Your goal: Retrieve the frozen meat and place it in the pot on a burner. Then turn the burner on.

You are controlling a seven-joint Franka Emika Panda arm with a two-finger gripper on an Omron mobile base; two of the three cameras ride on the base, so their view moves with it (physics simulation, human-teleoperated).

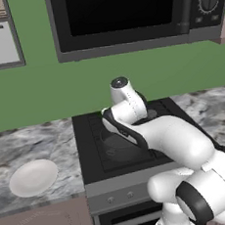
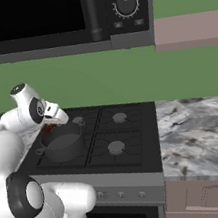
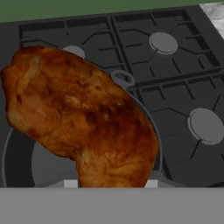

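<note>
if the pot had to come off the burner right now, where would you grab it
Judging from the views, the pot has short straight walls and small side handles, one handle loop showing at its rim in the hand view. A pinch from above on that handle or on the thin rim probably suits best. The tool, hanging over the pot, holds the frozen meat, so that must be released first.
</note>
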